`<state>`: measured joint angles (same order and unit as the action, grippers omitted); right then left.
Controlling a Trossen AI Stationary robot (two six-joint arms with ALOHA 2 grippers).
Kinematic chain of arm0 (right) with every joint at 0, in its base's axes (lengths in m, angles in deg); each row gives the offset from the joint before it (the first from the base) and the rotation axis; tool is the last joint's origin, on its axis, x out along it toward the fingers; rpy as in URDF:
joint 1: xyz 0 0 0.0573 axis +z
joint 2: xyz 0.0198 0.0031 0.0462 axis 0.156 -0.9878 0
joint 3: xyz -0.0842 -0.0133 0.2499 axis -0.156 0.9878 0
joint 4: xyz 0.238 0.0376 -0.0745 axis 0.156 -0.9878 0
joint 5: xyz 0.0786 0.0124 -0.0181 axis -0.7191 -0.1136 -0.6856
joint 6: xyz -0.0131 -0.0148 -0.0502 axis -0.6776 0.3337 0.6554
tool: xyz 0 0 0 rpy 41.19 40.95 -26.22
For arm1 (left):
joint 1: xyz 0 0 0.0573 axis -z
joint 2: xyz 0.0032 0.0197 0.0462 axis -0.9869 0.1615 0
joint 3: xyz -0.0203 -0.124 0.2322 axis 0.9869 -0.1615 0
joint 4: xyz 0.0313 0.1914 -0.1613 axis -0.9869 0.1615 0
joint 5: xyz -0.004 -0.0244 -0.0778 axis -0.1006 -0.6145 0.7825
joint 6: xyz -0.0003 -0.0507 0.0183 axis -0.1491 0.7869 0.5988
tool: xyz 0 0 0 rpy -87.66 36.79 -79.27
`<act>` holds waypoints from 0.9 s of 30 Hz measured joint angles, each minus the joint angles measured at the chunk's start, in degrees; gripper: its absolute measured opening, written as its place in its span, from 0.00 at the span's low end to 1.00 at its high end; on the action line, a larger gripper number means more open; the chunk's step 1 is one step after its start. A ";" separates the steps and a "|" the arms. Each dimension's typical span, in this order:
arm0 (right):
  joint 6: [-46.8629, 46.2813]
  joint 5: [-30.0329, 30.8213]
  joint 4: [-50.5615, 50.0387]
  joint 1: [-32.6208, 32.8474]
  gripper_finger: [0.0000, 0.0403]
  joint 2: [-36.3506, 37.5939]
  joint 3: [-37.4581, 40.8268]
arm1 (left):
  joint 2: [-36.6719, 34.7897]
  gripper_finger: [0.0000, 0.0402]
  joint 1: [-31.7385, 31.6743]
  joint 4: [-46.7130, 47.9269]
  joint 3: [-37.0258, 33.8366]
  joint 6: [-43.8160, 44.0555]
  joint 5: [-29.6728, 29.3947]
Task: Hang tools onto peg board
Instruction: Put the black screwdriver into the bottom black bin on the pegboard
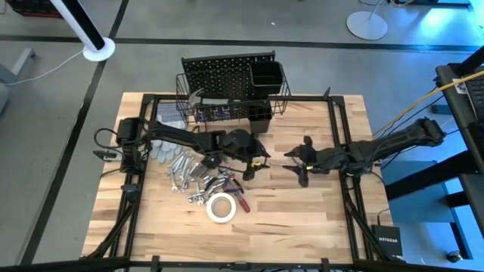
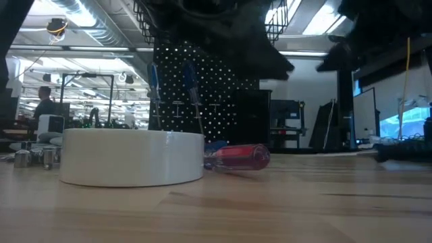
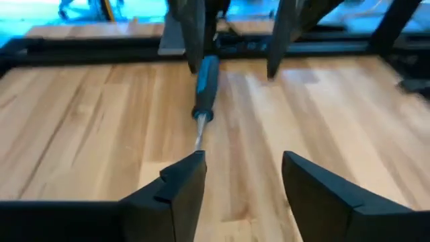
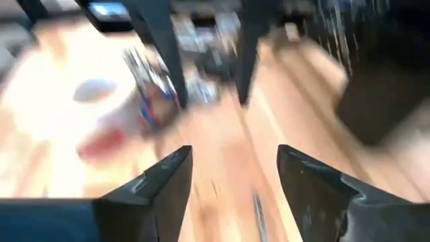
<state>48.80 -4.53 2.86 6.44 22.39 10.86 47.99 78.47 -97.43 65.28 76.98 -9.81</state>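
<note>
Left pincer (image 3: 238, 181) wide apart, empty, blue-handled screwdriver (image 3: 205, 81) on the table just beyond its fingertips.

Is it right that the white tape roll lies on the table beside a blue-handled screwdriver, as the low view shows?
Not quite. In the low view the screwdriver lying beside the white tape roll has a red handle, not blue. The roll does lie on the table.

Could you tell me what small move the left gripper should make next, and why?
Probably ease the open left gripper forward over the blue screwdriver, which lies on the table just ahead, between it and the open right gripper.
</note>
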 joint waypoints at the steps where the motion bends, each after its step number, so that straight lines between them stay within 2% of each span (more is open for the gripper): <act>1: -1.84 0.00 -4.75 0.00 0.56 0.00 -1.24 | 1.21 0.48 0.11 0.23 1.05 -0.31 -0.36; 6: -7.28 -0.98 -15.55 0.00 0.55 -0.04 -2.28 | 7.54 0.48 0.47 5.80 10.51 -0.82 -0.63; 12: -11.11 -0.92 -21.07 0.00 0.53 -0.07 -2.28 | 16.50 0.48 0.41 15.82 24.06 -2.89 -0.98; 17: -13.75 -0.87 -25.45 0.00 0.53 -0.04 -2.28 | 23.50 0.48 0.26 19.00 32.77 -5.67 -0.94; 21: -15.91 -0.84 -28.65 0.00 0.53 -0.02 -2.28 | 27.80 0.48 -0.53 18.67 36.26 -6.75 -0.88; 27: -17.14 -0.83 -28.99 0.00 0.53 -0.02 -2.28 | 31.83 0.48 -3.27 14.99 36.59 -6.58 -0.93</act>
<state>31.67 -5.36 -26.13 6.44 22.37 8.58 79.82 75.20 -82.44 101.87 70.40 -10.74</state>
